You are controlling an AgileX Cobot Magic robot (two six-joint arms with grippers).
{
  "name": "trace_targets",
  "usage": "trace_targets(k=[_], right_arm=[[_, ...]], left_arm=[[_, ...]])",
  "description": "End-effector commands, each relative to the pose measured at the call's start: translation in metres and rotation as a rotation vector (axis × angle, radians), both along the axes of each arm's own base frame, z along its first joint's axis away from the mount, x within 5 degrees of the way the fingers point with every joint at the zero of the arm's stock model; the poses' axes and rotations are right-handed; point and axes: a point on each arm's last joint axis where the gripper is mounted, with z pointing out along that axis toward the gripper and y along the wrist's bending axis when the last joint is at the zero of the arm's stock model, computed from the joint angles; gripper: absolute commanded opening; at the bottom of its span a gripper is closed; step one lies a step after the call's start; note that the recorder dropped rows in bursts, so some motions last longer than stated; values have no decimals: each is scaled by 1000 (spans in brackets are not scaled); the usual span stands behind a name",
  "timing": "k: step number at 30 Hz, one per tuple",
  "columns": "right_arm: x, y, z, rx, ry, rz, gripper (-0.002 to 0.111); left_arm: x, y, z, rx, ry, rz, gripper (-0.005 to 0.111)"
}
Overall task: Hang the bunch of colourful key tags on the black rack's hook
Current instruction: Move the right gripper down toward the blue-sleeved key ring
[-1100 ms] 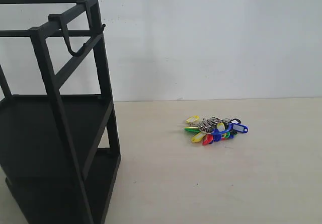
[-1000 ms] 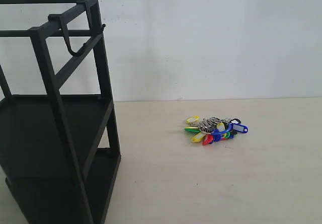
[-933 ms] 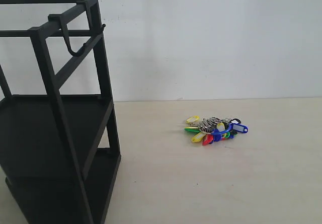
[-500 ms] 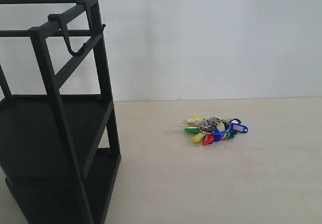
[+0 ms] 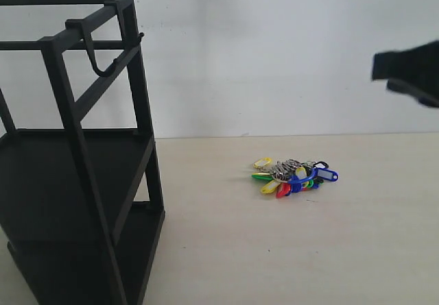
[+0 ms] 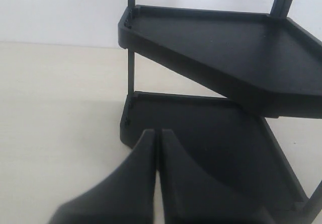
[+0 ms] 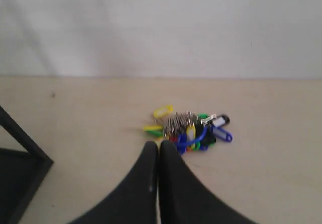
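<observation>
The colourful key tag bunch (image 5: 293, 176) lies flat on the pale table, right of centre; the right wrist view shows the same key tag bunch (image 7: 190, 128) just beyond my fingertips. The black rack (image 5: 75, 154) stands at the left, and the hook (image 5: 99, 57) hangs from its top bar. My right gripper (image 7: 158, 144) is shut and empty; its dark body (image 5: 410, 70) enters high at the exterior view's right edge, well above the table. My left gripper (image 6: 157, 133) is shut and empty, pointing toward the rack's lower shelves (image 6: 211, 133).
A plain white wall stands behind the table. The rack's two flat shelves (image 5: 62, 175) fill the left side of the exterior view. Bare table surface (image 5: 288, 250) lies around the bunch.
My right arm has come into the exterior view at the upper right edge; earlier it was out of view. The key bunch and rack have not moved.
</observation>
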Motion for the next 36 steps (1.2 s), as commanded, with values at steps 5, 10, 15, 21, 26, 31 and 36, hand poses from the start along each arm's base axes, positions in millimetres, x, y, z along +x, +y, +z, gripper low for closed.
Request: trace_targets(k=[5, 10, 15, 21, 26, 31, 36], right_arm=[[104, 20, -79, -8, 424, -41, 0], [143, 21, -98, 14, 597, -67, 0], [169, 2, -114, 174, 680, -50, 7], [187, -4, -133, 300, 611, -44, 43], [198, -6, -161, 328, 616, -108, 43], [205, -8, -181, 350, 618, -151, 43], [212, -8, -194, 408, 598, -204, 43]], left_arm=[[0, 0, 1, 8, -11, 0, 4], [0, 0, 1, 8, -11, 0, 4], [0, 0, 1, 8, -11, 0, 4], [0, 0, 1, 8, -11, 0, 4], [0, 0, 1, 8, -11, 0, 4], [0, 0, 1, 8, -11, 0, 4], [0, 0, 1, 8, -11, 0, 4]])
